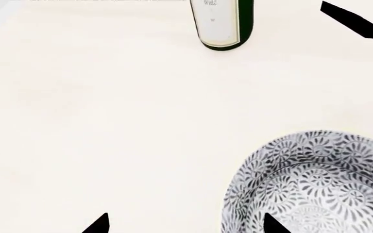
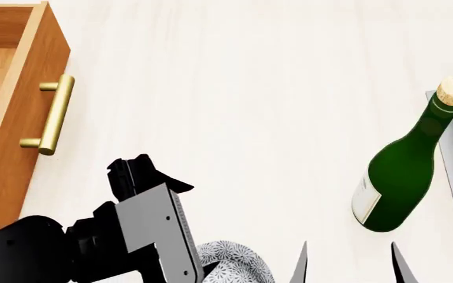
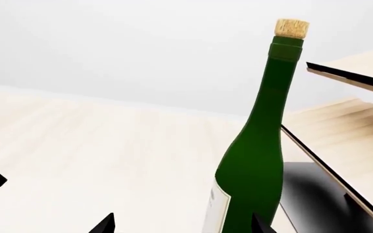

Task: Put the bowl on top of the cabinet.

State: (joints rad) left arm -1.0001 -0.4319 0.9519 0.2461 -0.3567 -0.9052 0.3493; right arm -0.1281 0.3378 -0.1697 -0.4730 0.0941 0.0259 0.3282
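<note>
- Left wrist view shows the small round white-grey bowl with the fine dark petal pattern standing empty on the pale wooden bench, with the left tool above and beside it; one black fingertip shows over the bowl's inside, another out over bare bench, so the fingers stand apart with nothing between them.
- In the head view the bowl sits at the near edge, partly hidden by the grey-and-black left arm.
- The orange-brown wooden cabinet with the brass bar handle stands at the far left, well apart from the bowl.
- The step in hand looks like the grasp: I would straddle one wall of the bowl and close on the rim, keeping the bowl level.
- The tall green glass bottle with a cork stands well to the right, by a pale slanted rack.
- The right tool shows only two tips, apart and empty, near the bottle.
- Bare bench lies between bowl and cabinet, so the carry has open room; lift well above the cabinet's edge before crossing.
</note>
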